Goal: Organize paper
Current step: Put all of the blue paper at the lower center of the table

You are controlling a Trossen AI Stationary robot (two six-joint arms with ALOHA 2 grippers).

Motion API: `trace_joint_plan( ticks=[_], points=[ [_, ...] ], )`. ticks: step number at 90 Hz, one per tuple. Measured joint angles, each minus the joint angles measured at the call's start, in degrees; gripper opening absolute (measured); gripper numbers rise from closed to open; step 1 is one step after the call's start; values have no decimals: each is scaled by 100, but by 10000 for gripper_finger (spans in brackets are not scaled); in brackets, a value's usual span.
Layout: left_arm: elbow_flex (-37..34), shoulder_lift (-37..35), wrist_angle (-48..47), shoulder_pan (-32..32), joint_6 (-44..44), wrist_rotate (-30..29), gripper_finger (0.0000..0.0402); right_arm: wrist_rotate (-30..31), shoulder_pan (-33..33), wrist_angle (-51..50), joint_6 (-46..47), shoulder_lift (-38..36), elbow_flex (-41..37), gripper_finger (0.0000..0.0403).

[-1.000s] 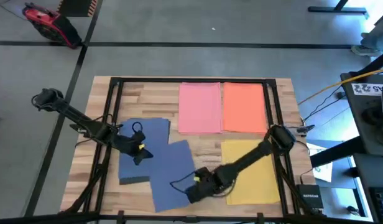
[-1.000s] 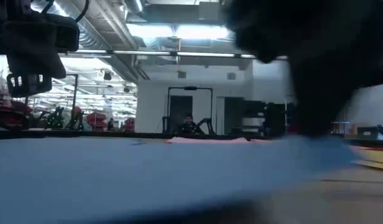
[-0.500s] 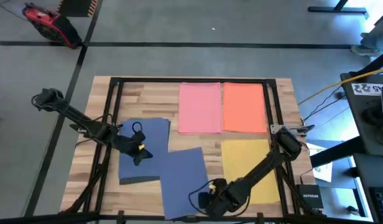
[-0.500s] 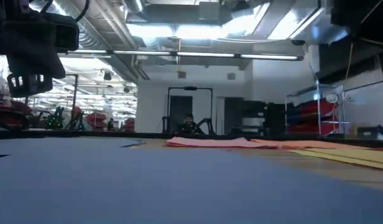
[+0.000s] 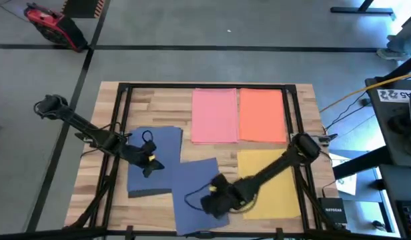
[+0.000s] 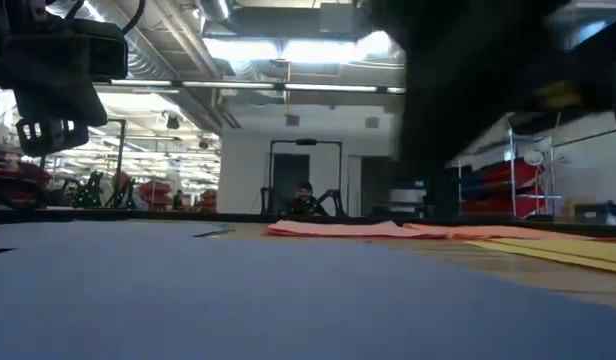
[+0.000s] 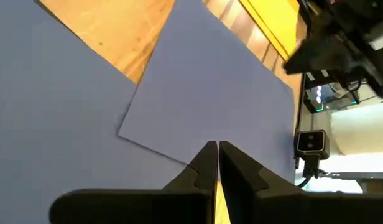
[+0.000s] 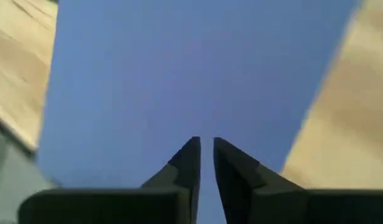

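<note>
Blue sheet: a loose blue sheet (image 5: 195, 193) is laid askew at the table's front edge, overlapping the blue stack (image 5: 155, 160).
Long axis: it is judged to run front to back, slightly tilted.
Right gripper (image 5: 214, 201): set over the sheet's right part, jaws nearly closed, nothing held.
Left gripper (image 5: 150, 162): parked over the stack, jaws pressed together.
Nearer arm: the right.

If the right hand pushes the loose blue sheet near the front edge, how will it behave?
The thin blue paper sheet lies flat on the smooth wooden table, so it likely slides easily. Being floppy, it may buckle under the right hand. It overhangs the edge, so it could slip off.
</note>
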Motion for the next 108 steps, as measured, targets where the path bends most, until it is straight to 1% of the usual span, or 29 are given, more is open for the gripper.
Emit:
trace_joint_plan(
  ticks=[8, 17, 23, 29, 40, 48, 55, 69, 89, 108],
  points=[
    [-1, 0, -108, 0, -2, -13, 0, 216, -365, -37, -913, 48, -2, 4],
    [-4, 0, -137, 0, -2, -15, 0, 193, -740, 152, -1691, 88, -3, 3],
    [-4, 0, -232, 0, -4, -15, 0, 158, -914, 261, -2039, 149, -26, 1],
    [-4, 0, -244, -6, -2, -19, 0, 12, -1036, 452, -2182, 181, -136, 1],
    [-4, 0, -258, -7, -4, -17, 0, -292, -1142, 971, -2280, 222, -372, 0],
    [-4, 0, -267, -7, -24, -17, 0, -375, -1142, 1263, -2322, 222, -551, 0],
    [-4, 0, -347, -7, -56, -17, 0, -486, -1138, 1253, -2264, 222, -690, 0],
    [-4, 0, -375, -7, -81, -17, 0, -638, -1131, 1339, -1850, 187, -933, 0],
    [-4, 0, -409, -7, -181, -17, 0, -580, -1130, 858, -1498, 182, -953, 0],
    [-4, 0, -438, -7, -201, -17, 0, -423, -1129, 413, -1487, 189, -960, 0]
  ],
)
